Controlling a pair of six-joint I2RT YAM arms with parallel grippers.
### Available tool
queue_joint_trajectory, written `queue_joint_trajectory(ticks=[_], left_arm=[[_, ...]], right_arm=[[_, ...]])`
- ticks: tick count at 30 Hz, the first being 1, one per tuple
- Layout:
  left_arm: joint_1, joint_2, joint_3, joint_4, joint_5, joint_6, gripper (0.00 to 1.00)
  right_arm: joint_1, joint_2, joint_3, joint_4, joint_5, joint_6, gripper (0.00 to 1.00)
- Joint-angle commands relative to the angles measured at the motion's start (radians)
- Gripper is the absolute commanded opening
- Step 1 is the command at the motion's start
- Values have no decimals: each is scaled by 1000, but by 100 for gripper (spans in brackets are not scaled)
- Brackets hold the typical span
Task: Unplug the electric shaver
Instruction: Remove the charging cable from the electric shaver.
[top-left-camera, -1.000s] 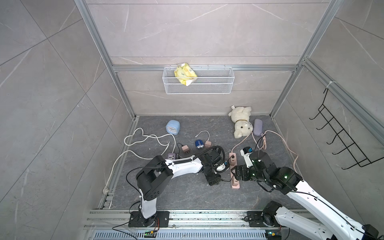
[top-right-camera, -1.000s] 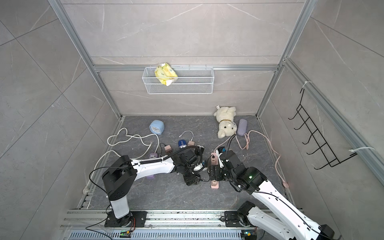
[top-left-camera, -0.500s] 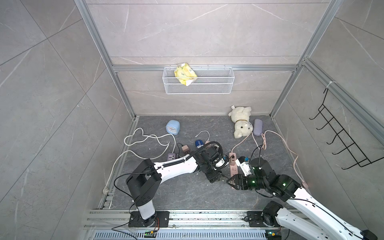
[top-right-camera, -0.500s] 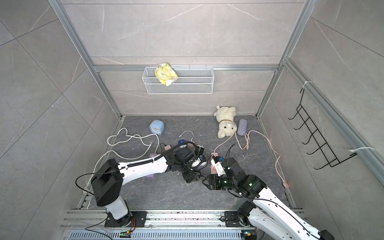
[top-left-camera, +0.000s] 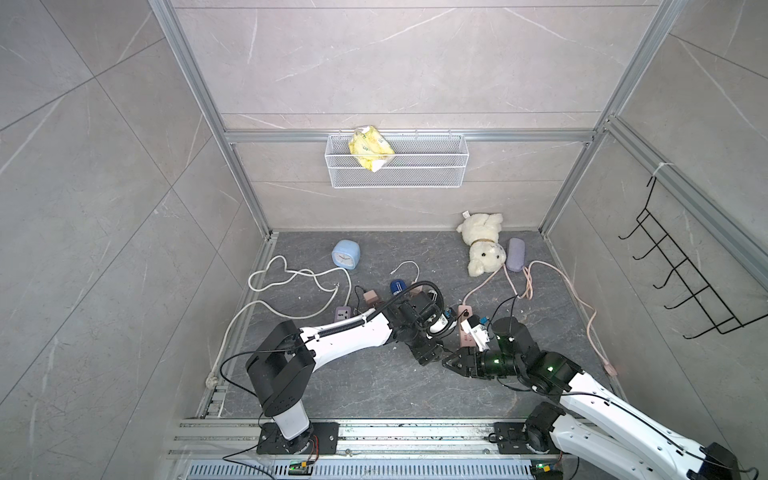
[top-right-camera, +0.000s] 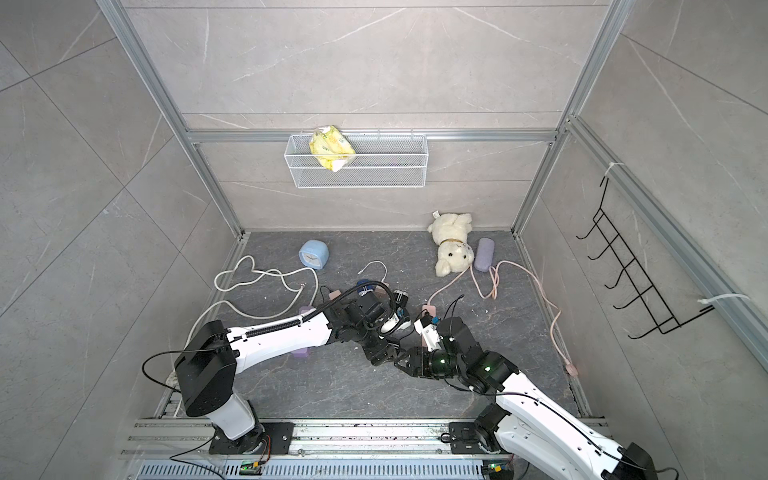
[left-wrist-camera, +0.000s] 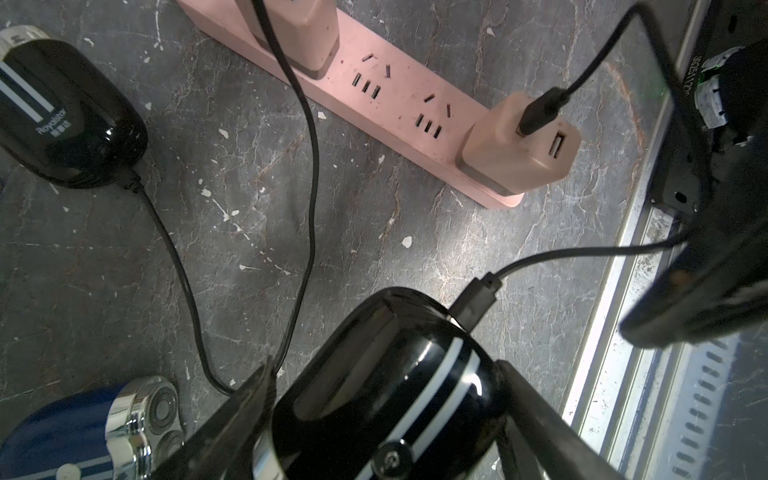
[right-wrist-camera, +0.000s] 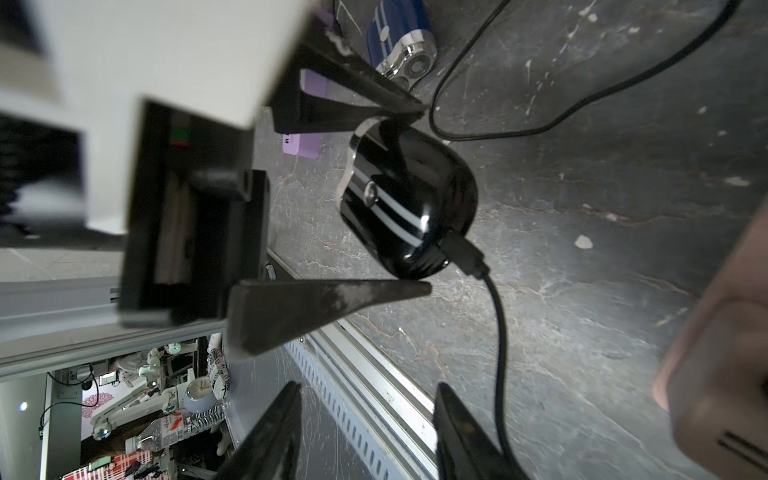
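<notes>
The left gripper (left-wrist-camera: 384, 368) is clamped across the body of the black shaver (right-wrist-camera: 407, 199), holding it over the floor (top-left-camera: 374, 386) about mid-width and closer to the front edge than the back wall. The shaver's long axis runs out past the left fingertips. The end sticking out is the one with the charging plug (right-wrist-camera: 467, 253) still seated in it, and it points pretty much at the right gripper (right-wrist-camera: 365, 415).

That's what the next move hangs on. The right gripper is the free one and it's nearest the plug, with its jaws apart and nothing pinched. In the right wrist view the plug sits just ahead of its fingertips (right-wrist-camera: 453, 411), not between them yet. The cable (right-wrist-camera: 500, 332) trails past one finger, and it's hard to tell if it's touching. To get a straight pull along the shaver's axis, it probably has to nudge forward and line the jaws up across the plug.

The cable looks like it ends at the pink adapter (left-wrist-camera: 519, 141) on the end of the power strip (left-wrist-camera: 395, 104), but part of the run is hidden.

Compared with a second ago, the right gripper was back over the power strip and has since swung toward the front edge, so it's now nose to nose with the left. The left's grip looks the same.
</notes>
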Motion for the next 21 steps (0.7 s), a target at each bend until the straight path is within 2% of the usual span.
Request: queue_joint_trajectory(ticks=[1,21], left_arm=[[-4,-67,12,-7,46,-25,51],[-4,-92,3,-17,59,-29,50]], right_arm=[[-2,31,-31,125,6,53,50],[-4,-32,-104,250,157,183,41]])
